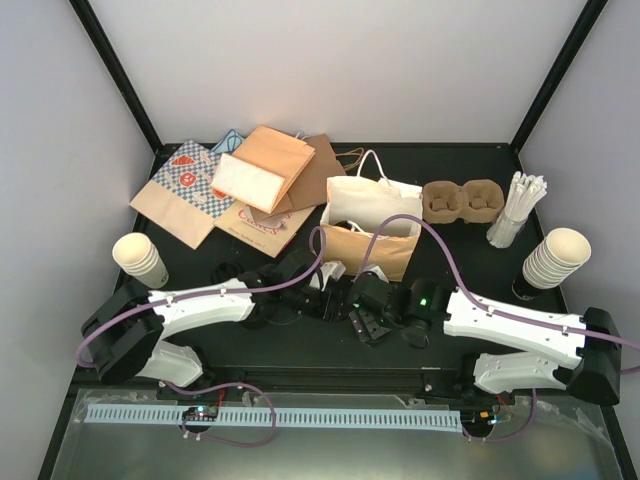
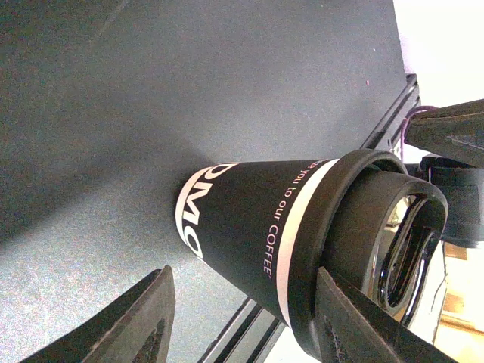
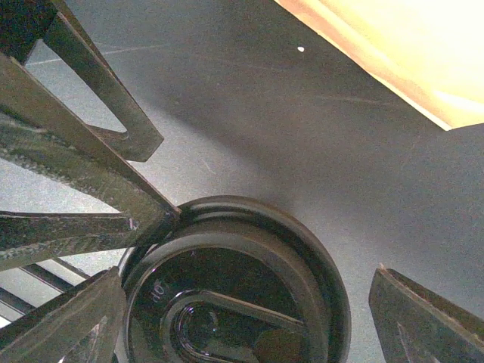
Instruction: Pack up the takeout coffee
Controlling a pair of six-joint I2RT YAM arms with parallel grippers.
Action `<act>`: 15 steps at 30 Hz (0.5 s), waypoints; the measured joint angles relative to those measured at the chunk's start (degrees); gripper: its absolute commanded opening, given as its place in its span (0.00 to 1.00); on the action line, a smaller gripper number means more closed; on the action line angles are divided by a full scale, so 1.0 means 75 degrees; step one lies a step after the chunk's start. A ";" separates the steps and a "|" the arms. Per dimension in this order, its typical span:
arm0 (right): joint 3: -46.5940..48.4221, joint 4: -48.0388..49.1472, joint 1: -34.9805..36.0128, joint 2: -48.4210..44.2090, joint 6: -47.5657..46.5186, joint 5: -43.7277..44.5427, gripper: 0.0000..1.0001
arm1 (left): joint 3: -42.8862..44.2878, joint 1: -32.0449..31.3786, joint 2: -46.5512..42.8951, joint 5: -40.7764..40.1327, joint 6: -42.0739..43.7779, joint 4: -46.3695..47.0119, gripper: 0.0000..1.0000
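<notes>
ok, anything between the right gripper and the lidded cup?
Nothing visible. The right gripper hangs open right over the black lid, a finger on either side. The left gripper's fingers come up to the lid's rim from one side, not across its top.

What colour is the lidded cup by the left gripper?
Black cup, white band and lettering, black lid; left wrist view.

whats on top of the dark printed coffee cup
A round black lid sits on the cup, fitted over its rim. The lid covers the mouth, so whatever is inside the cup cannot be seen.
</notes>
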 measured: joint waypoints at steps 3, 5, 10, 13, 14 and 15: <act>0.0000 -0.0029 0.0000 -0.0020 0.0003 0.0017 0.86 | 0.0067 -0.0003 0.0038 0.0000 -0.0003 -0.0064 0.55; 0.0000 -0.0087 0.0000 -0.0070 0.0032 0.0073 0.86 | 0.0131 -0.0023 0.0064 -0.0003 0.0000 -0.0119 0.59; 0.0000 -0.0312 0.0000 -0.0303 0.0052 0.0216 0.89 | 0.0251 -0.0038 0.0017 -0.0020 -0.0006 -0.0274 0.66; 0.0000 -0.0402 0.0000 -0.0466 -0.0006 0.0207 0.89 | 0.0283 -0.0035 -0.0172 -0.0082 -0.0006 -0.0373 0.67; 0.0003 -0.0431 0.0000 -0.0487 -0.0041 0.0198 0.90 | 0.0315 -0.0035 -0.0210 -0.0090 -0.0006 -0.0411 0.66; 0.0003 -0.0455 0.0000 -0.0487 -0.0073 0.0192 0.90 | 0.0361 -0.0035 -0.0230 -0.0093 -0.0006 -0.0431 0.66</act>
